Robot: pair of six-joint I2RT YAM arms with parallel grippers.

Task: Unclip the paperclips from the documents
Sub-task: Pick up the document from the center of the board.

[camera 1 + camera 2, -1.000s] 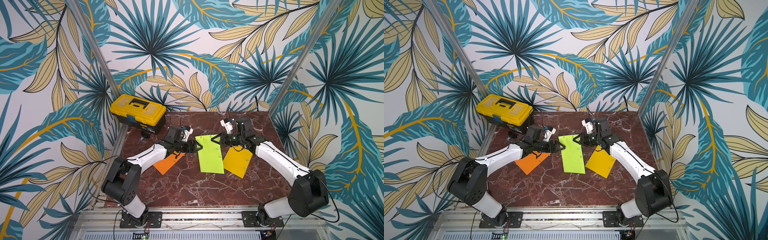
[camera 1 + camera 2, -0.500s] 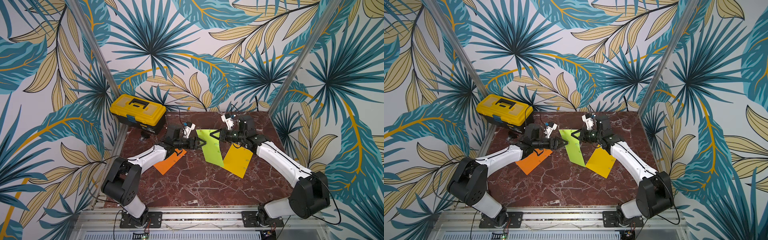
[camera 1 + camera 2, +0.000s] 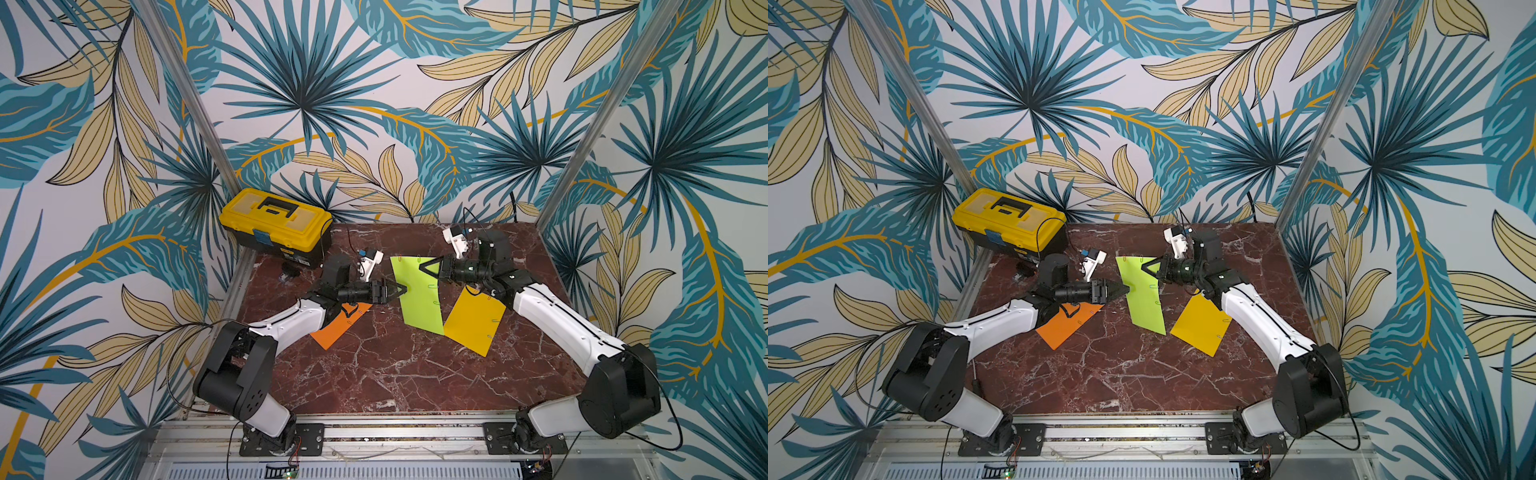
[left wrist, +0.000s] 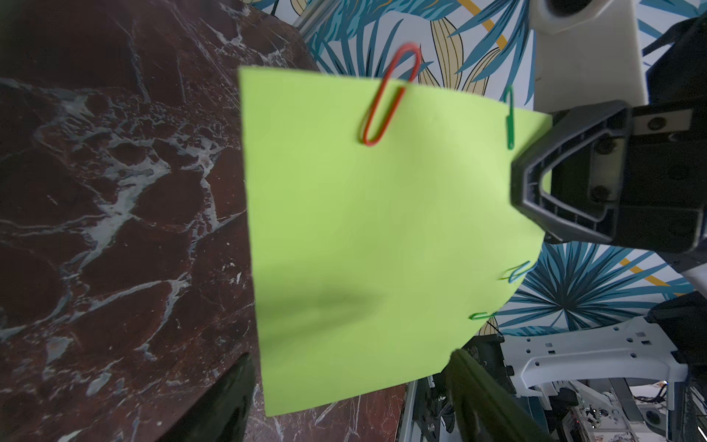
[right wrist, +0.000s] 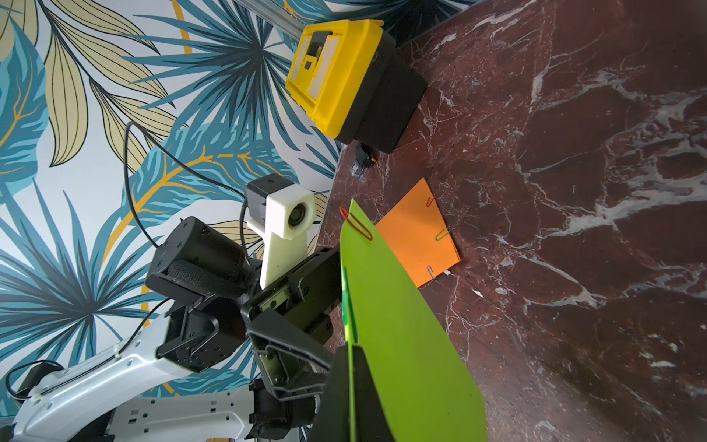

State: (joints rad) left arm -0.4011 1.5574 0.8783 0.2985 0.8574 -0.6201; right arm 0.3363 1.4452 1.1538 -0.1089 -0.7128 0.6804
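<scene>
In both top views a yellow toolbox [image 3: 276, 220] stands at the upper left corner of the desk [image 3: 374, 365]. Its lid is down and the blue latch is closed, so its inside is hidden.

To its right, the left arm [image 3: 291, 320] rises from its base at lower left and reaches up and to the right. It passes low over the orange sheet [image 3: 336, 332], which lies flat left of centre with paperclips [image 5: 443, 233] on its edges. The wrist is level. The left end effector [image 3: 402, 287] points right, its tip at the left edge of the green sheet [image 3: 417, 295]. In the left wrist view its fingers [image 4: 222, 405] stand wide apart with the sheet's near edge between them, not pinched.

The green sheet is at the centre of the frame, lifted off the desk and slightly curved. A red paperclip [image 4: 386, 99] sits on one edge near a corner, and green and blue ones sit on the adjoining edge. Whether its lower end touches the desk I cannot tell.

The right end effector [image 3: 424, 267] points left and is clamped on the green sheet's upper right edge. The right arm [image 3: 557, 307] comes from its base at lower right and slants up and to the left.

The yellow sheet [image 3: 473, 322] lies flat right of centre. Its left corner is just beside the green sheet's lower corner, and small clips sit along its right edge.
</scene>
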